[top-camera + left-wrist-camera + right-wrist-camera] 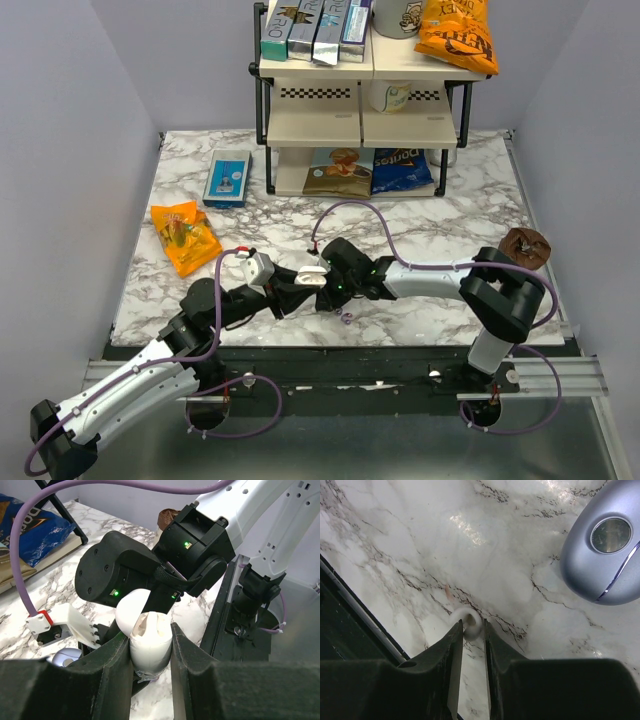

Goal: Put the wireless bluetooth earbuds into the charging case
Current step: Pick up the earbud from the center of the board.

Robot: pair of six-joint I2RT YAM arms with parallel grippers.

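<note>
My left gripper (150, 645) is shut on a white oval case (149, 639) with its lid open, held upright well above the table; it also shows in the top view (312, 275). The lavender-blue charging case (607, 545) lies closed on the marble, up and right of my right gripper (472, 630), and shows partly in the left wrist view (67, 656). The right gripper is closing on a small pale ring-tipped earbud (469, 622) close to the table. Both grippers are over mid-table. Tiny purple loops (345, 318) lie near the front edge.
A shelf rack (360, 120) with snack bags and boxes stands at the back. An orange snack bag (183, 235) and a blue box (228, 178) lie at the left. A brown round thing (525, 245) sits at the right edge. The right arm's body (150, 565) is close behind the white case.
</note>
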